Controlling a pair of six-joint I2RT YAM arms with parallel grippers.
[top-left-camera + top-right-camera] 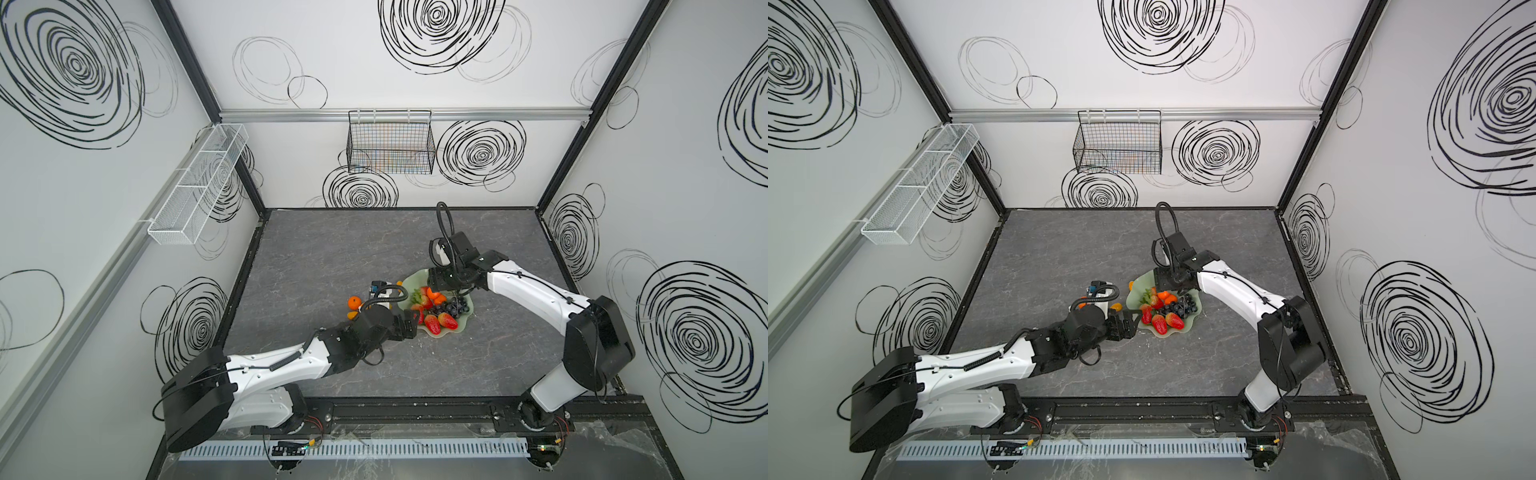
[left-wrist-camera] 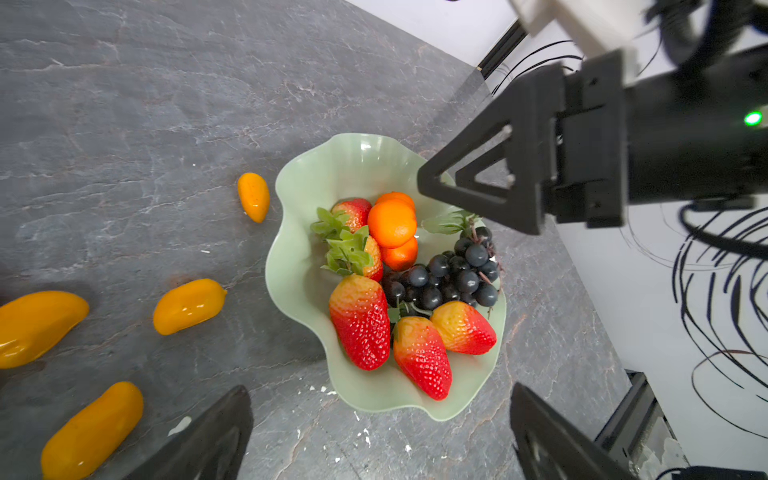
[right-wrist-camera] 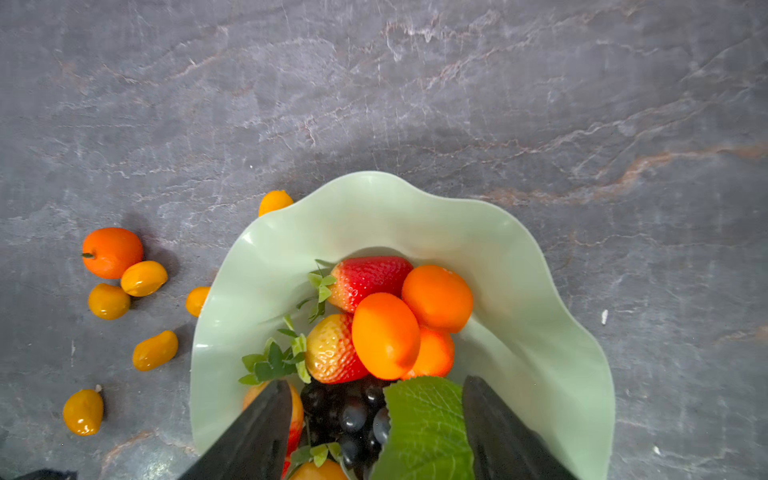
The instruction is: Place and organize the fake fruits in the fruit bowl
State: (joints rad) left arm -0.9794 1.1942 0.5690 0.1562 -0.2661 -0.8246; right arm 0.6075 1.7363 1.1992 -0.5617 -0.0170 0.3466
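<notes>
The right hand (image 3: 376, 384), spread empty over the grape bunch (image 2: 453, 274) in the fruit bowl (image 2: 353, 162) on the bench (image 2: 124, 124), should rise straight, clear of the leaf (image 3: 424, 424), while the left hand (image 2: 380, 390), likewise spread empty, should take the kumquats (image 2: 189, 305) lying left.

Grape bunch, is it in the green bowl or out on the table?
In. The grape bunch lies inside the fruit bowl, right beside the strawberries.
</notes>
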